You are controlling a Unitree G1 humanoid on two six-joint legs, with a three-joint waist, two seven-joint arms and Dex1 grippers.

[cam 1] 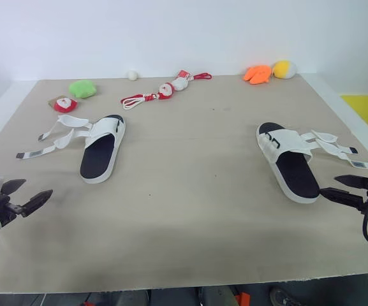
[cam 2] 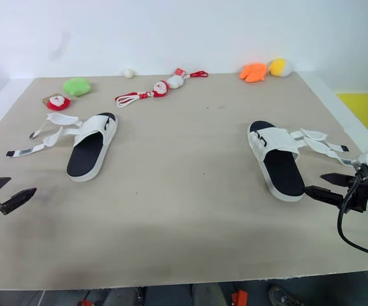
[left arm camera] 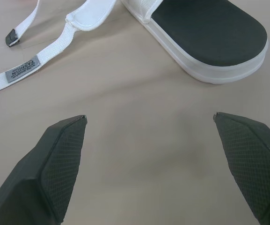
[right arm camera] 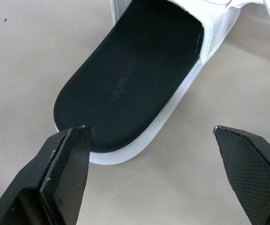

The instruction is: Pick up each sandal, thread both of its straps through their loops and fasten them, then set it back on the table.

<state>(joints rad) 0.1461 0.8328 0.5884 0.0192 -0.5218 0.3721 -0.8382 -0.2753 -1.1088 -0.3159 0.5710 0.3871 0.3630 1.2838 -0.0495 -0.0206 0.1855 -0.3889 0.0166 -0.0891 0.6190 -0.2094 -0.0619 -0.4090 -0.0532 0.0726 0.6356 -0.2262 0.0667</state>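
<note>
Two white sandals with black footbeds lie flat on the beige table. The left sandal [cam 1: 102, 150] has both straps [cam 1: 51, 139] unfastened and spread out to its left. The right sandal [cam 1: 287, 159] has its loose straps [cam 1: 335, 145] trailing to its right. My left gripper [cam 1: 23, 196] hovers open near the table's front left, short of the left sandal's heel [left arm camera: 219, 42]. My right gripper [cam 1: 342, 189] is open just right of the right sandal's heel [right arm camera: 125, 98], with nothing between its fingers.
Along the far edge lie a green plush [cam 1: 82, 88], a red-and-white toy [cam 1: 63, 104], a small white ball [cam 1: 132, 75], a red-and-white strap with a figure [cam 1: 164, 90], an orange plush [cam 1: 257, 74] and a yellow ball [cam 1: 284, 69]. A yellow surface [cam 1: 366, 109] lies beyond the table's right edge.
</note>
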